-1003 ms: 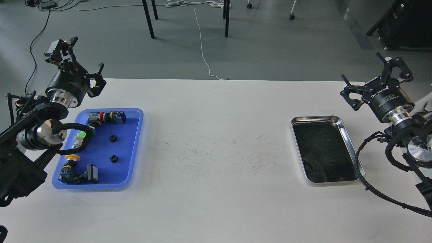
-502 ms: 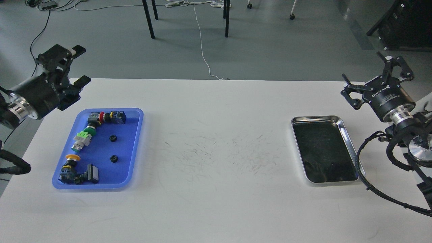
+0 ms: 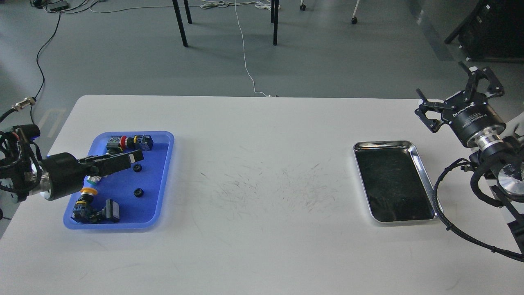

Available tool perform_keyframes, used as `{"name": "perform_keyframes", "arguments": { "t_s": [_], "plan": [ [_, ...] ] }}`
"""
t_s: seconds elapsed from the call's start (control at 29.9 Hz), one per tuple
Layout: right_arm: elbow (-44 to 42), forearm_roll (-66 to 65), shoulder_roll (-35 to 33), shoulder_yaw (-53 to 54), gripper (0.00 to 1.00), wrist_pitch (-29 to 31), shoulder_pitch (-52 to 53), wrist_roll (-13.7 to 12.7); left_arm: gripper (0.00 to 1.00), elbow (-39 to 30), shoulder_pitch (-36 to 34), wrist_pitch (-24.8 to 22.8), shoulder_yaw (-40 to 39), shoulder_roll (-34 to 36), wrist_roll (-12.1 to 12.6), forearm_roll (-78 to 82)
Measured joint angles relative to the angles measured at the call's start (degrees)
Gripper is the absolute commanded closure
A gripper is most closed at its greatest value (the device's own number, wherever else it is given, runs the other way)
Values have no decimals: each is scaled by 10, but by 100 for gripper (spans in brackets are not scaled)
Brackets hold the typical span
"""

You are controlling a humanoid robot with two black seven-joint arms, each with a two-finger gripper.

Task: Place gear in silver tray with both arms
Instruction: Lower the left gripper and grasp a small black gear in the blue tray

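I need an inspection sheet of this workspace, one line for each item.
Surface: white table, fine dark scuff marks in the middle.
Job's things: silver tray on the right, nothing in it; two small black gears lie in the blue tray.
Clutter: push-button switches in the blue tray.
Grippers: left gripper well above the blue tray, state unclear; right gripper open, raised beside the silver tray.
Cables: white cable on the floor; black hose on the right arm.
Surroundings: grey floor, dark table legs.
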Motion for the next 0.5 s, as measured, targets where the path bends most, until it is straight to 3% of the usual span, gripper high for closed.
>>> {"name": "perform_keyframes", "arguments": {
  "t_s": [0.23, 0.5],
  "plan": [
    [-1, -2, 0, -1, 1, 1, 0, 0, 2, 88, 0, 42, 1, -72, -1, 196],
    [-2, -2, 0, -2, 1, 1, -1, 0, 6, 187, -1, 55, 1, -131, -4, 273]
  ]
}}
